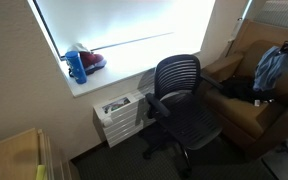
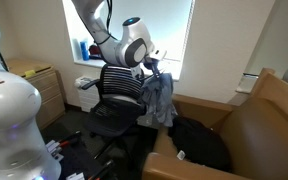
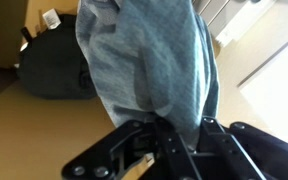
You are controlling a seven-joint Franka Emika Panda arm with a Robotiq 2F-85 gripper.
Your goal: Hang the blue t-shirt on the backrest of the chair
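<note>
The blue-grey t-shirt (image 2: 159, 100) hangs from my gripper (image 2: 150, 66), which is shut on its top edge. In this exterior view it dangles just beside the backrest of the black mesh office chair (image 2: 116, 88), over the sofa's edge. In an exterior view the shirt (image 1: 272, 68) shows at the far right above the sofa, apart from the chair (image 1: 177, 78). In the wrist view the shirt (image 3: 144, 60) fills the middle, and the jaws (image 3: 169, 132) pinch the cloth between them.
A brown sofa (image 2: 254, 125) stands next to the chair, with a black bag (image 2: 199, 142) on its seat; the bag also shows in the wrist view (image 3: 54, 65). A blue bottle (image 1: 77, 66) stands on the window sill. A white vented unit (image 1: 119, 115) stands below the window.
</note>
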